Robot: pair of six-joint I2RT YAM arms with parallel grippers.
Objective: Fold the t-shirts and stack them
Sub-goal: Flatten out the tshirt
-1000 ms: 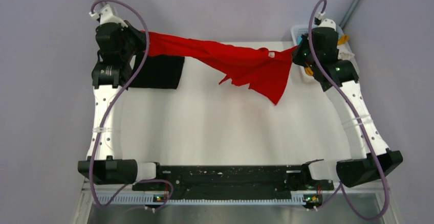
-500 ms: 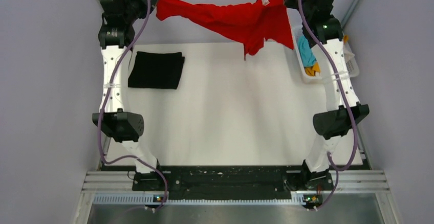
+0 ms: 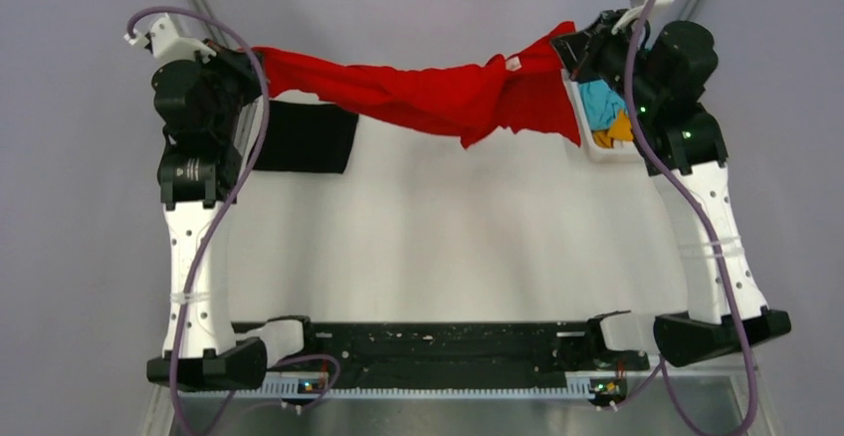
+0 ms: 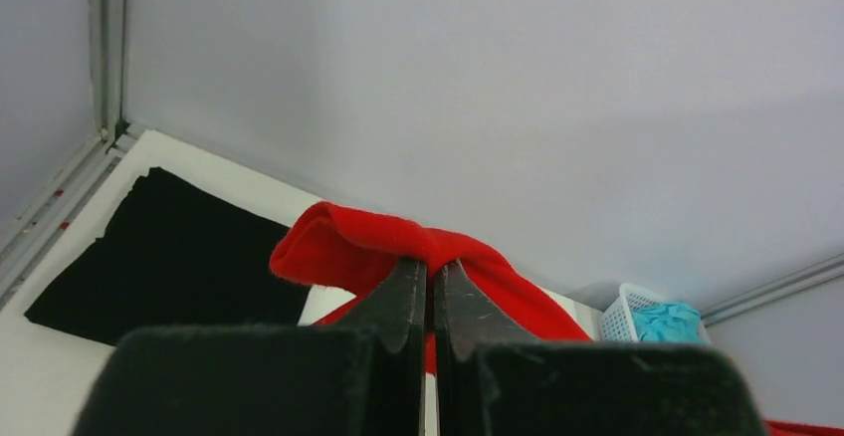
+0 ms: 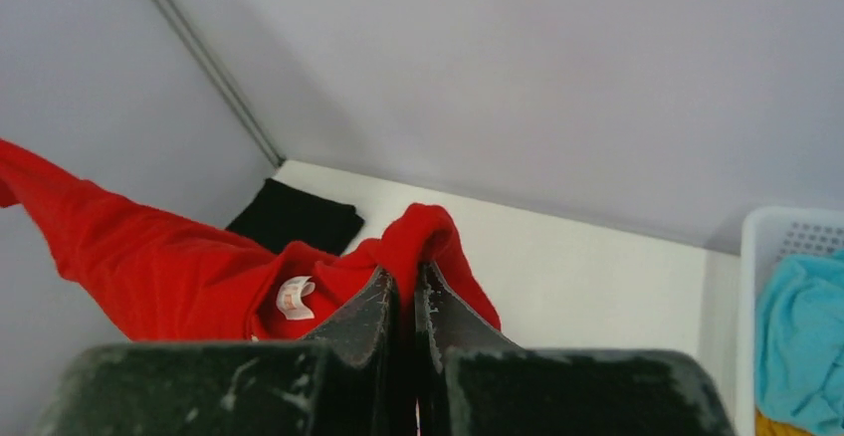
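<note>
I hold the red t-shirt (image 3: 438, 98) slung in the air between my two hands, above the far edge of the tabletop (image 3: 448, 247). My left fingers (image 4: 398, 292) are pressed together on a rolled fold of red cloth. My right fingers (image 5: 363, 317) pinch another bunch of it the same way, so both pairs are clamped on the shirt with no gap showing.

What matters for laying it down is how the shirt runs. Its long axis goes straight across from my left hand to my right, parallel to the far edge. The cloth is not taut and flat: it is twisted along the middle, and the loose mass sags right of centre, nearer my right fingers. The label (image 5: 294, 297) sits just beside those fingers, so I judge that I have the collar end there, though I cannot tell for sure which part my left side grips.

The bare tabletop lies below and toward me from both hands. The folded black t-shirt (image 3: 304, 137) lies on the tabletop at the far left, just beside my left hand. The white basket (image 3: 609, 156) with a teal garment (image 3: 600, 103) in it sits beneath my right. Any lowering should therefore come toward the near, open middle, with the hands drawn apart to pull the twist out
</note>
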